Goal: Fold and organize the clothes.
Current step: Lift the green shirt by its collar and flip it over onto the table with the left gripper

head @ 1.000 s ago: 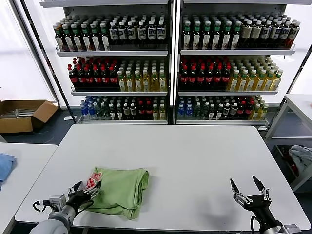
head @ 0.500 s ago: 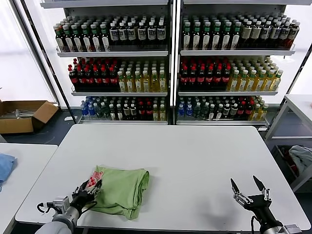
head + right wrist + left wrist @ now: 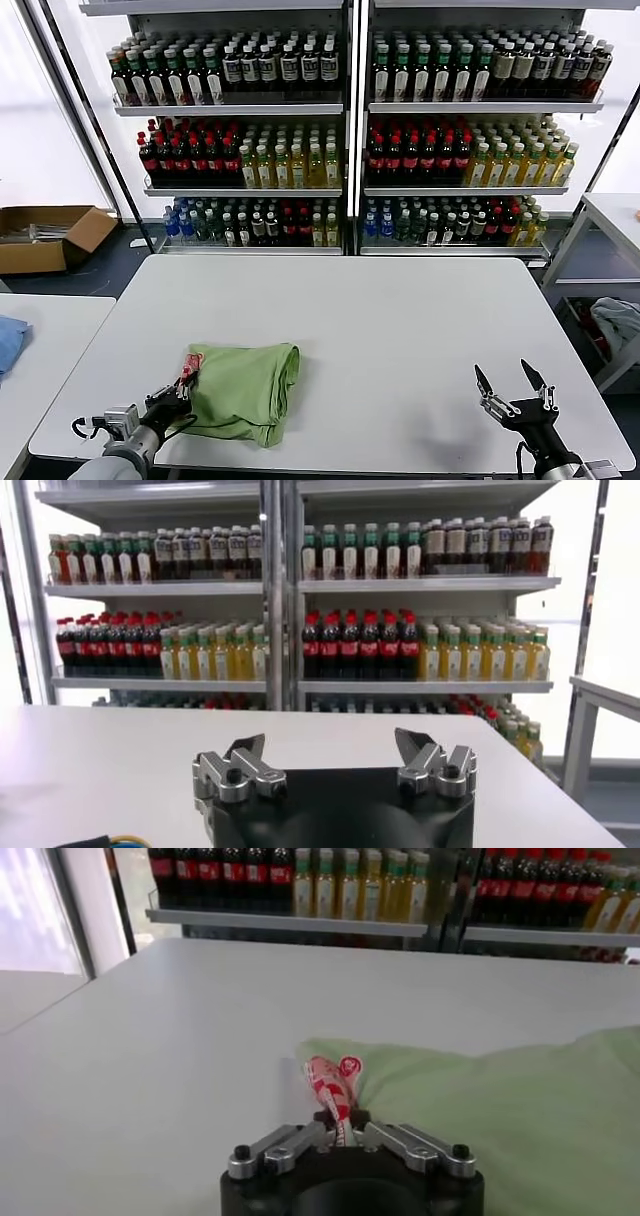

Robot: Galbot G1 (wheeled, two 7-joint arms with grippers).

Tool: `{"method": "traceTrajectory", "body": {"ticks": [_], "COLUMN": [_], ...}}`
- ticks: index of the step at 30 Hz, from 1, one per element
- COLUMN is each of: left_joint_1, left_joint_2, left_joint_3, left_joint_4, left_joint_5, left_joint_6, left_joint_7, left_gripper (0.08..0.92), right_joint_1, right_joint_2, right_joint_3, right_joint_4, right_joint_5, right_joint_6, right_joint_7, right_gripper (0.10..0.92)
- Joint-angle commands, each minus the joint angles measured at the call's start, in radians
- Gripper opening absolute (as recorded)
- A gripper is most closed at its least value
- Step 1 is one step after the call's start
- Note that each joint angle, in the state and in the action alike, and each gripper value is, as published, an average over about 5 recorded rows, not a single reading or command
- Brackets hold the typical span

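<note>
Shirt [image 3: 240, 390]: light green, folded into a rumpled bundle, lying on the white table [image 3: 400, 320] near its front left corner in the head view.
Shirt print [image 3: 187, 368]: the red-and-white patch sits at the bundle's left edge, bunched up.
Left gripper [image 3: 168, 400]: low at the table's front left, fingers closed on that left edge of the shirt, right by the print.
Right gripper [image 3: 512, 392]: over at the front right of the table, well apart from the shirt, fingers spread wide with nothing between them.
Background: shelves of bottles [image 3: 350, 130] fill the wall behind the table; a cardboard box [image 3: 45, 235] sits on the floor to the left, and a blue cloth [image 3: 8, 340] shows on a side table [image 3: 45, 360] at the left edge.
Left wrist view: here is the close look, and the left gripper [image 3: 342, 1131] has its fingers pinched narrow on a fold of the shirt [image 3: 500, 1108], the red-and-white print [image 3: 332, 1088] sticking up right out of the pinch; green fabric spreads across the table beyond.
Right wrist view: the right gripper [image 3: 335, 760] holds its two fingers wide apart, empty, above the bare table top [image 3: 120, 760], facing the bottle shelves.
</note>
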Motion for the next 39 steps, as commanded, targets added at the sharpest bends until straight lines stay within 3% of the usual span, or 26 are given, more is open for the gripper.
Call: {"method": "traceTrajectory", "body": {"ticks": [1, 4, 11, 15, 19, 22, 25, 31, 34, 39], "left_joint_1": [-0.009, -0.012, -0.006, -0.006, -0.018, -0.017, -0.009, -0.013, -0.041, -0.123], "left_joint_2": [0.034, 0.097, 0.336, 0.469, 0.514, 0.466, 0.36, 0.154, 0.082, 0.022], "left_joint_3": [-0.111, -0.223, -0.5, -0.573, -0.591, -0.554, -0.46, -0.153, -0.006, 0.192], "left_joint_4": [-0.053, -0.054, 0.07, 0.174, 0.176, 0.081, -0.036, -0.138, -0.166, -0.211], "left_joint_5": [-0.053, -0.124, -0.235, -0.224, -0.223, -0.226, -0.205, -0.047, -0.062, -0.198], "left_joint_6": [-0.001, 0.008, -0.003, -0.038, -0.037, -0.015, 0.013, 0.021, 0.035, 0.064], "left_joint_7": [-0.005, -0.004, 0.043, 0.074, 0.074, 0.062, 0.044, 0.006, -0.058, -0.196], "left_gripper": [0.119, 0.118, 0.118, 0.118, 0.118, 0.118, 0.118, 0.118, 0.118, 0.118], "right_joint_1": [0.002, 0.002, 0.002, 0.011, 0.009, 0.003, -0.002, -0.003, -0.009, -0.013], "right_joint_2": [0.001, 0.0, -0.013, -0.016, -0.018, -0.019, -0.018, -0.011, -0.012, -0.025], "right_joint_3": [-0.003, 0.0, 0.007, 0.0, 0.002, 0.007, 0.008, 0.001, 0.008, 0.028], "right_joint_4": [0.0, 0.002, 0.0, 0.0, 0.002, 0.001, 0.002, 0.005, 0.012, 0.014], "right_joint_5": [0.0, 0.006, 0.026, 0.029, 0.033, 0.035, 0.035, 0.026, 0.026, 0.03], "right_joint_6": [0.0, 0.0, 0.002, 0.003, 0.005, 0.01, 0.013, 0.014, 0.013, 0.012], "right_joint_7": [0.0, 0.0, 0.0, 0.0, 0.0, -0.001, -0.002, -0.002, -0.002, -0.002], "right_gripper": [0.823, 0.823, 0.823, 0.823, 0.823, 0.823, 0.823, 0.823, 0.823, 0.823]}}
